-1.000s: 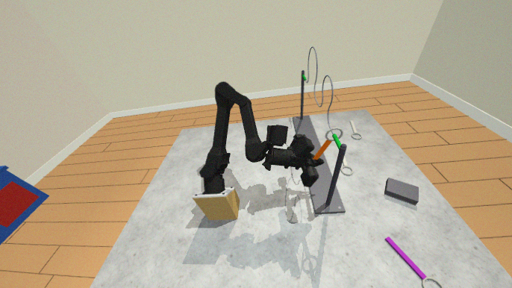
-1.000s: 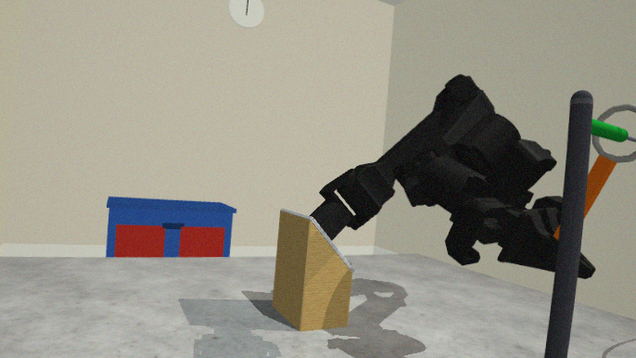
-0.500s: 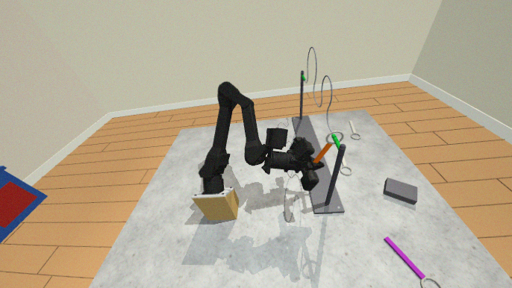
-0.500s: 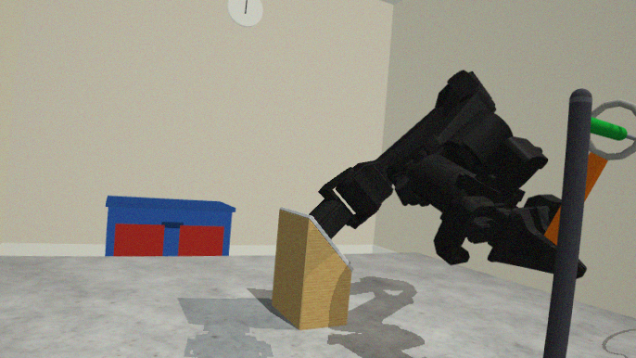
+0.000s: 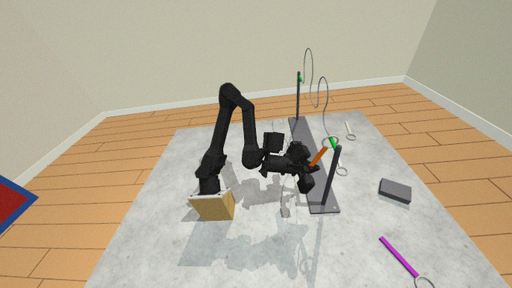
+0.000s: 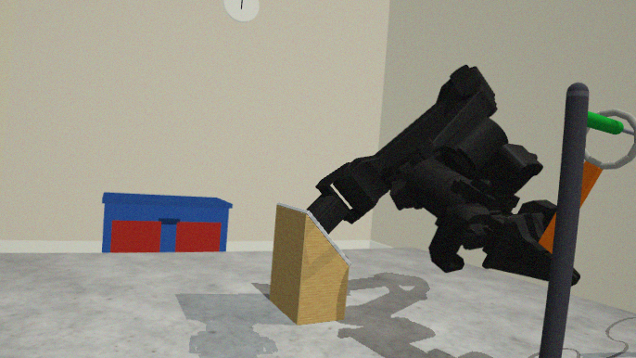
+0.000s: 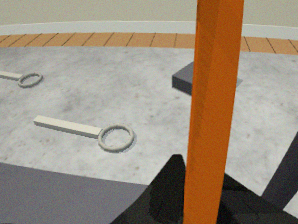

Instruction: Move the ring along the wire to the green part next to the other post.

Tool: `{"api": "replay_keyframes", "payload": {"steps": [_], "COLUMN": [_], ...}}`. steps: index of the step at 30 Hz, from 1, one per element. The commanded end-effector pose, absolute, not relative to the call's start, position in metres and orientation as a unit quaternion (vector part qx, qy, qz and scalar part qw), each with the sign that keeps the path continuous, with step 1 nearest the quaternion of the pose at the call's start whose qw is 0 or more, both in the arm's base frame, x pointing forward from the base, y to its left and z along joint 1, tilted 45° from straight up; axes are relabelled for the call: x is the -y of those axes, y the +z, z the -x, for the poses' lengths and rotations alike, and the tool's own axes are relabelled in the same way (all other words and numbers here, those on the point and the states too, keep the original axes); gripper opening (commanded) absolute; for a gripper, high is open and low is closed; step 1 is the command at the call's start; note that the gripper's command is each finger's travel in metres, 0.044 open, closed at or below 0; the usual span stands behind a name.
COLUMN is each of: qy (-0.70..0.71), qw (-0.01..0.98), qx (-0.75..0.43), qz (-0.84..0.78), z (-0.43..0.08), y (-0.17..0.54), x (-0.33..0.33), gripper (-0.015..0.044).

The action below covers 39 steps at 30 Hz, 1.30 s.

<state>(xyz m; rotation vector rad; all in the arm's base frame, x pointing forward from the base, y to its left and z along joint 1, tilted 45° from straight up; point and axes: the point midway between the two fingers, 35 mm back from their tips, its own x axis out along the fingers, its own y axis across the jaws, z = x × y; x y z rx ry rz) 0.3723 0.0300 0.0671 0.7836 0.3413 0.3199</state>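
The ring [image 5: 331, 140] [image 6: 613, 165] hangs around the green part [image 5: 332, 142] [image 6: 603, 123] of the wire beside the near post [image 5: 330, 175] [image 6: 565, 209]. Its orange handle [image 5: 318, 156] [image 6: 591, 178] [image 7: 215, 100] slants down from the ring into my gripper [image 5: 312, 166] [image 6: 543, 241] [image 7: 184, 164], which is shut on the handle's lower end. The thin grey wire [image 5: 317, 89] loops up and back to the far post [image 5: 298, 98], which has its own green part [image 5: 299, 78]. Both posts stand on a dark base plate [image 5: 298, 127] [image 7: 50, 195].
Two cream-handled rings [image 5: 350, 130] [image 5: 340, 165] [image 7: 67, 126] [image 7: 27, 79] lie on the mat to the right of the plate. A grey block [image 5: 395, 190] [image 7: 186, 80] and a purple-handled ring [image 5: 399, 257] lie further right. The arm stands on a wooden block [image 5: 213, 205] [image 6: 306, 269].
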Motion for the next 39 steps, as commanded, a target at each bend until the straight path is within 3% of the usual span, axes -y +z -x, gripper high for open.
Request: {"api": "replay_keyframes", "payload": {"steps": [1,25,36,39], "qy": [0.152,0.152,0.154,0.154], "qw": [0.897,0.897,0.897,0.897], "qx": [-0.168,-0.168,-0.167,-0.167], "qz": [-0.381,-0.381,-0.379,-0.379], "z": [-0.3720,-0.3720,-0.3714,-0.3661], "y": [0.0639,0.0639,0.0648,0.0660], "x": [-0.0312,-0.0312,-0.0307,-0.0277], "gripper": [-0.0150,-0.0150,0.0139,0.0160]}}
